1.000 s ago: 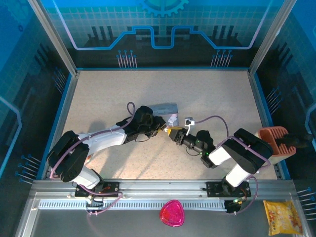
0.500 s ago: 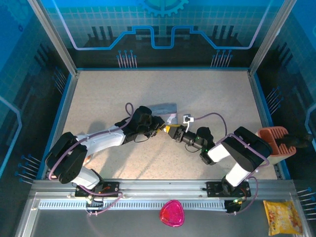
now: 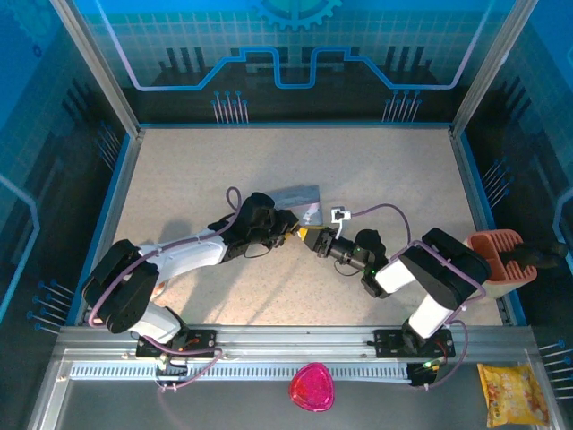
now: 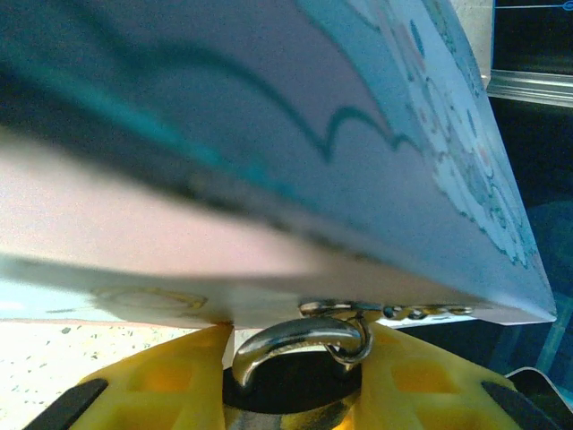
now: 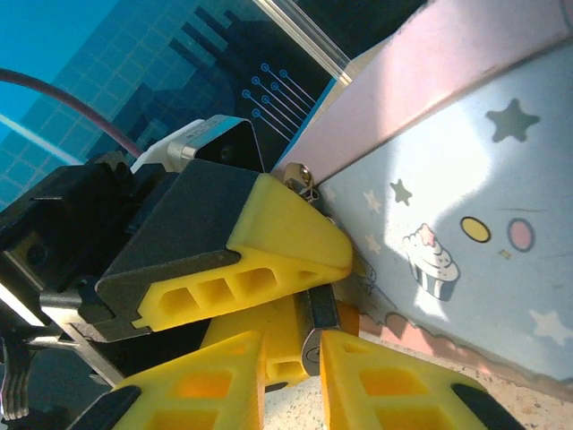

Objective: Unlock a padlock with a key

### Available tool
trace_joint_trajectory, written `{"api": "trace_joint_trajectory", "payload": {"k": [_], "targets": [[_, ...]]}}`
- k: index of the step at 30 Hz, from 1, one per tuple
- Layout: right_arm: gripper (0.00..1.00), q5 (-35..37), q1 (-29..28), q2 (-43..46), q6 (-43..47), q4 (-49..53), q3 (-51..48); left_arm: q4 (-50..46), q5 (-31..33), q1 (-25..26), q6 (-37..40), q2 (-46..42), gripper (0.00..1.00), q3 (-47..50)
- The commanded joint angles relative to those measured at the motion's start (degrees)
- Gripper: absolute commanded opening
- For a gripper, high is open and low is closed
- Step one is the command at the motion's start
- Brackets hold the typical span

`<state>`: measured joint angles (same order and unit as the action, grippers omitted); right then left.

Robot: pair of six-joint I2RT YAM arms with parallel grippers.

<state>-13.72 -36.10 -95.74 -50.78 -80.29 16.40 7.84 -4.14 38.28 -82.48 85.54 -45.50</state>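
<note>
Top external view: the speckled counter (image 3: 197,170) carries a closed pastel tin (image 3: 298,195) at mid-frame, its contents hidden. At the tin's lower edge in the left wrist view, the left tool (image 4: 295,372) pinches the padlock (image 4: 300,339), body cut off at the bottom. The right tool (image 5: 294,376) is narrowly open around the key (image 5: 316,322), bottom centre; its tip hides behind yellow fingers (image 5: 269,242).
</note>
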Motion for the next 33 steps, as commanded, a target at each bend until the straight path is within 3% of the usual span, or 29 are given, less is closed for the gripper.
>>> {"api": "trace_joint_trajectory", "payload": {"k": [1,21,33], "targets": [[0.25,1.23,-0.29,-1.10,-0.66,-1.36,-1.19,4.57,-0.59,-0.66,-0.97,-2.56,0.01,0.21],[0.28,2.47,-0.65,-1.73,-0.94,-1.27,-0.98,4.72,-0.60,-0.58,-0.53,-2.96,0.01,0.05],[0.13,0.71,-0.60,-2.00,-3.42,-1.35,0.36,6.64,-1.04,-0.06,-1.18,-1.87,0.01,0.07]]}}
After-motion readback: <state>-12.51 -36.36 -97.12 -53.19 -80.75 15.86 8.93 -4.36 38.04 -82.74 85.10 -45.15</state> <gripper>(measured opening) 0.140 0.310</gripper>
